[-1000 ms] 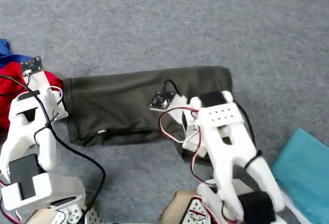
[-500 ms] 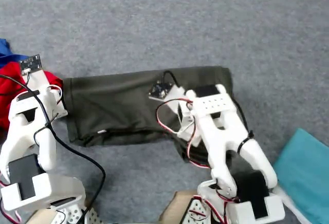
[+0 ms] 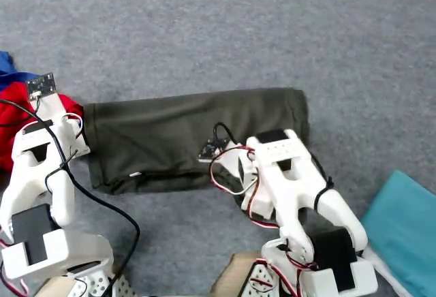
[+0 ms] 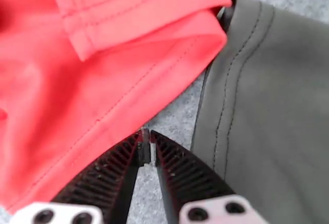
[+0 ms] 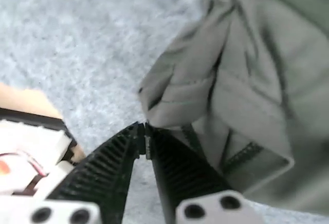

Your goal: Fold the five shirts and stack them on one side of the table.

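Observation:
A dark olive shirt (image 3: pixel 170 133) lies folded into a long band across the middle of the table. My right gripper (image 3: pixel 242 176) is over its near right part. In the right wrist view that gripper (image 5: pixel 144 130) is shut, its tips touching the edge of the bunched olive cloth (image 5: pixel 241 80), with nothing seen between them. My left gripper (image 3: pixel 76 140) stays at the shirt's left end. The left wrist view shows it (image 4: pixel 146 149) shut over bare table, between a red shirt (image 4: pixel 77 80) and the olive hem (image 4: pixel 267 106).
The red shirt (image 3: pixel 10 116) and a blue cloth (image 3: pixel 5 65) lie at the table's left edge. A teal shirt (image 3: pixel 405 222) sits at the near right corner. The arm bases and a tan board (image 3: pixel 235 276) stand along the near edge. Grey table (image 3: pixel 225 38) stretches behind.
My right arm has come down a little, staying over the shirt's near right part. The left arm and the shirt look unmoved.

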Motion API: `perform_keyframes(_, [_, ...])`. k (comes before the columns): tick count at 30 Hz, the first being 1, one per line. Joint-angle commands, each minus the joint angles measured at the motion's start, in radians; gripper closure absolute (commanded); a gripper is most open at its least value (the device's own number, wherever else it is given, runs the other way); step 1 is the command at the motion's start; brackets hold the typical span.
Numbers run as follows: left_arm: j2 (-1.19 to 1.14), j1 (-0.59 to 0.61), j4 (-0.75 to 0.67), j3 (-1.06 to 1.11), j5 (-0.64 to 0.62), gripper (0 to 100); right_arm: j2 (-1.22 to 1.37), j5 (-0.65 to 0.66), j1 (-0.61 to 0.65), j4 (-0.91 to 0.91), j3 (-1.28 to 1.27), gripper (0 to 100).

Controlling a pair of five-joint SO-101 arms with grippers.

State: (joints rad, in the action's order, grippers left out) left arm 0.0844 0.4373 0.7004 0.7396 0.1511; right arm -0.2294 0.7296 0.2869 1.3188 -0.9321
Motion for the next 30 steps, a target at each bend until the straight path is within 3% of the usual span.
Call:
perform_keyframes(1, [0.038, 0.006, -0.014, -0.005, -0.005, 98, -0.073, 0.009, -0.028, 0.100, 0.127, 99.3])
perform_keyframes(7, [0.036, 0.006, -0.014, -0.005, -0.005, 98, -0.120, 0.012, -0.091, 0.166, 0.389, 99.3])
perform_keyframes(18, [0.036, 0.006, -0.014, -0.005, -0.005, 98, 0.217, -0.041, -0.159, -0.126, 0.444, 99.3])
perform_keyframes(30, [0.036, 0.006, -0.014, -0.005, -0.005, 98, 0.283, -0.043, -0.170, -0.074, 0.423, 99.3])
